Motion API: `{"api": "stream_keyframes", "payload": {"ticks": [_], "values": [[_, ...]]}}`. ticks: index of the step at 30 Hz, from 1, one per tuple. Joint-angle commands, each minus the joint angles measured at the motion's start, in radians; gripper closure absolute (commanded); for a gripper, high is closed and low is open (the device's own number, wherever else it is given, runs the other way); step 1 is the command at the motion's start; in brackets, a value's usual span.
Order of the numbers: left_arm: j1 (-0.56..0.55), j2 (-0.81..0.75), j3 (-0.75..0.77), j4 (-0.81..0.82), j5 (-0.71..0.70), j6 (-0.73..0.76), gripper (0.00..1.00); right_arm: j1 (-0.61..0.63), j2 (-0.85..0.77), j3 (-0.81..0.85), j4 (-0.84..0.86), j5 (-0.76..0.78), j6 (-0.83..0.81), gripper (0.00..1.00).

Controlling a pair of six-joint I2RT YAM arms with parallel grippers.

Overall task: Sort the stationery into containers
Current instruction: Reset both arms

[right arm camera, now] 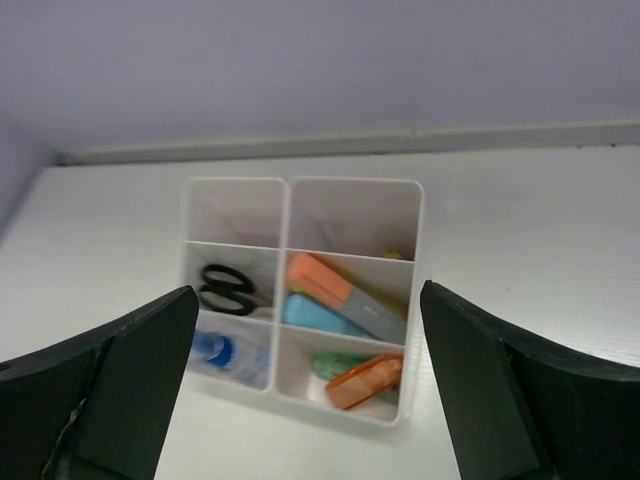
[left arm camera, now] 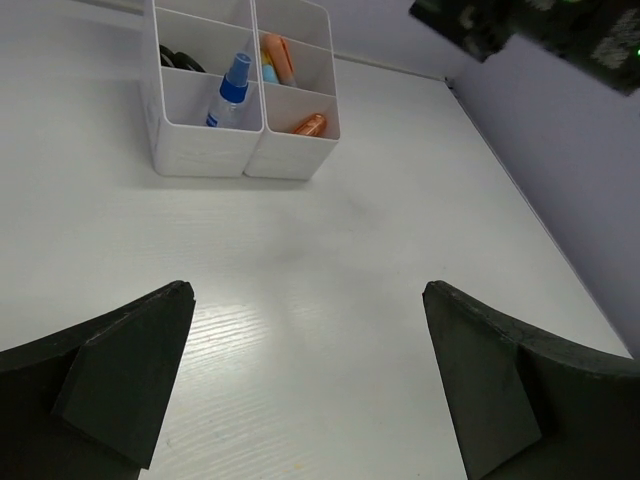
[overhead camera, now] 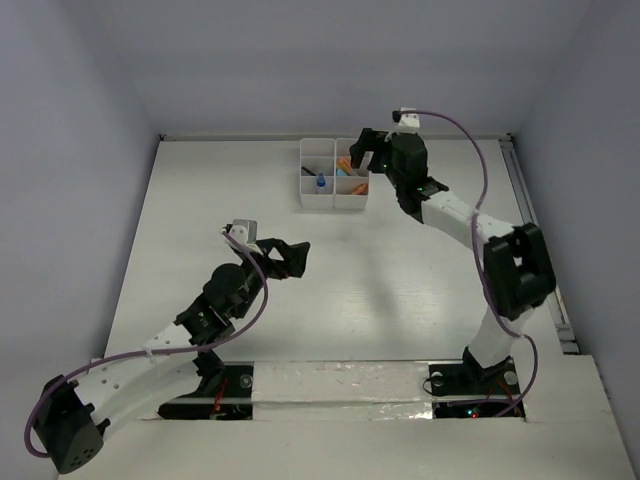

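Table [overhead camera: 400, 300]: six-cell container [overhead camera: 318, 203] sits at far centre, two columns by three rows.

Left column: bottle [left arm camera: 228, 92] leans in the near cell; scissors [right arm camera: 227, 290] lie in the middle cell, behind it.

Right column: small stapler-like piece [right arm camera: 365, 380] in the near cell. In the middle cell behind it, upper block [right arm camera: 320, 281] rests on lower block [right arm camera: 322, 316].

Right gripper [overhead camera: 360, 152] hangs over the container's far right part.

Left gripper [overhead camera: 295, 260] is near table centre, before the container and slightly left of it, well apart.

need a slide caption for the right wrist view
Open right gripper facing a partly filled white organizer holding scissors and a blue-capped bottle.
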Motion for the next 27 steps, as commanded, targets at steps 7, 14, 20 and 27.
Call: {"api": "stream_keyframes", "payload": {"ticks": [7,14,20,27], "values": [[0.001,-0.08,0.152,-0.093,-0.02,-0.09,0.01,0.006,-0.548,-0.304,-0.015,-0.083,0.106,0.0],[0.001,-0.221,0.238,-0.181,-0.006,-0.124,0.01,0.006,-1.083,-0.66,-0.088,-0.035,0.14,0.0],[0.001,-0.324,0.285,-0.259,-0.043,-0.11,0.01,0.006,-1.41,-0.773,-0.283,0.055,0.176,0.0],[0.001,-0.365,0.253,-0.323,-0.049,-0.092,0.01,0.006,-1.427,-0.768,-0.349,0.031,0.174,0.0]]}}
